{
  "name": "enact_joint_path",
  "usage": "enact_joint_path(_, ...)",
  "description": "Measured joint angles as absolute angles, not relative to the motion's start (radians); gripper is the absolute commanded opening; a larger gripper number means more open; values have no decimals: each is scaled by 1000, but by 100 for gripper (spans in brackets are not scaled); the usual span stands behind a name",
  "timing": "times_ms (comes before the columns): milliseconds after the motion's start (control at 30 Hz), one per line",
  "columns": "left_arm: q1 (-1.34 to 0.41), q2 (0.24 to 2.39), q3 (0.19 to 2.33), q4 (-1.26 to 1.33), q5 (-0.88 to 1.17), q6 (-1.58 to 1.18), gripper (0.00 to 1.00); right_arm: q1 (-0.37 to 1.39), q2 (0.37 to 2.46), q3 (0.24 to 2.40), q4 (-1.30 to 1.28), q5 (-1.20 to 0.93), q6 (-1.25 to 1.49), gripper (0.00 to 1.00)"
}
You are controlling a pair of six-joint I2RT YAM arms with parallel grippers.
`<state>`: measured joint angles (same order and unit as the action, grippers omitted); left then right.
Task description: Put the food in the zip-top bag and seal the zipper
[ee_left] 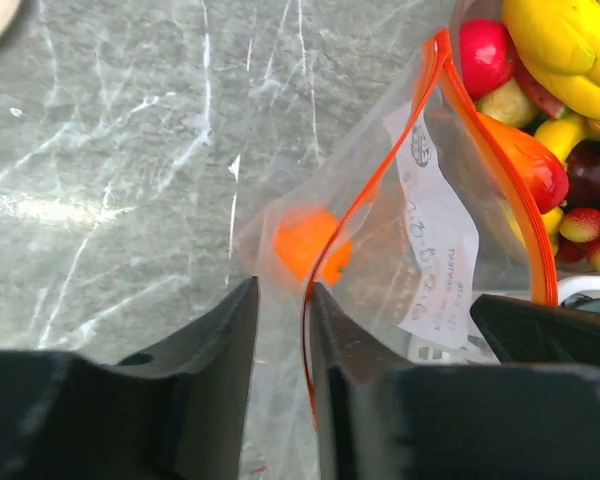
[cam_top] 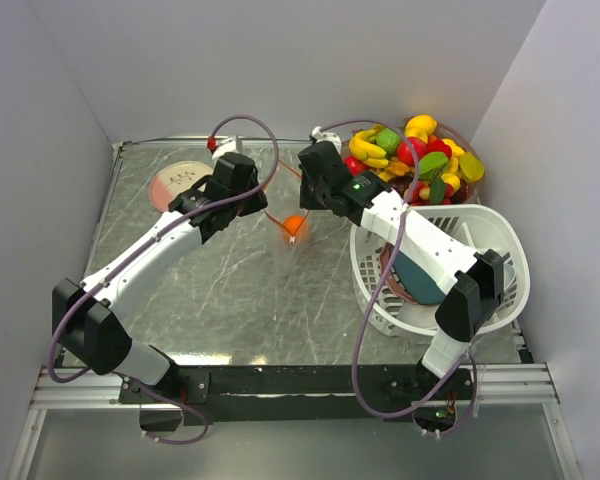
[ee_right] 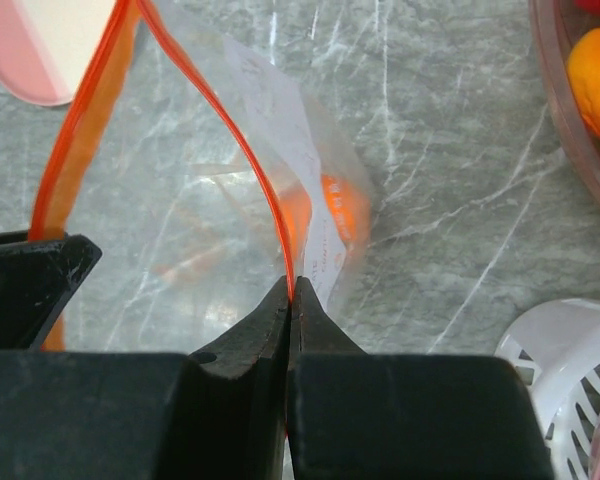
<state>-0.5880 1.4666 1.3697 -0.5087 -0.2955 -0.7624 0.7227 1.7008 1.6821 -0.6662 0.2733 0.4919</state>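
Observation:
The zip-top bag [cam_top: 285, 215] hangs between my two grippers over the table's middle, its mouth spread open. One orange toy fruit [cam_top: 295, 225] lies inside it and shows in the left wrist view [ee_left: 305, 242] and the right wrist view [ee_right: 337, 205]. My right gripper [ee_right: 291, 285] is shut on one lip of the orange-red zipper [ee_right: 230, 125]. My left gripper [ee_left: 282, 285] has a gap between its jaws; the other zipper lip [ee_left: 380, 170] runs down along its right finger's inner face. The white slider is at the near corner of the bag's mouth.
A clear bowl [cam_top: 472, 178] piled with several toy fruits stands at the back right. A white slatted basket [cam_top: 480, 225] holding a teal plate sits at the right. A pink and white plate [cam_top: 177, 181] lies at the back left.

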Motion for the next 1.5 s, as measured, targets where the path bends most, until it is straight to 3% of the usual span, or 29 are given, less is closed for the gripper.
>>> enact_joint_path(133,-588,1465,1376,-523,-316,-746,1,724,1701,1683,-667,274,492,2)
enact_joint_path(433,-575,1428,1428,-614,-450,-692,1,739,1708,1732,-672,252,491,1)
enact_joint_path(600,-567,1346,1433,-617,-481,-664,1,766,1708,1744,-642,223,482,6)
enact_joint_path(700,-567,1333,1430,-605,-459,-658,1,754,1708,1725,-627,217,477,22)
enact_joint_path(733,-567,1339,1422,-597,-442,-657,1,743,1708,1714,-623,211,474,36)
enact_joint_path(800,-567,1358,1399,-579,-414,-658,1,713,1710,1691,-620,197,467,49)
enact_joint_path(833,-567,1375,1381,-570,-398,-659,1,704,1711,1682,-619,194,459,62)
enact_joint_path(933,-567,1431,1344,-556,-351,-667,1,680,1711,1669,-620,189,428,75)
enact_joint_path(1200,-566,1487,1334,-501,-245,-701,1,634,1601,1665,-658,240,372,80)
enact_joint_path(1500,-566,1490,1347,-468,-186,-704,1,275,1396,1533,-670,426,384,81)
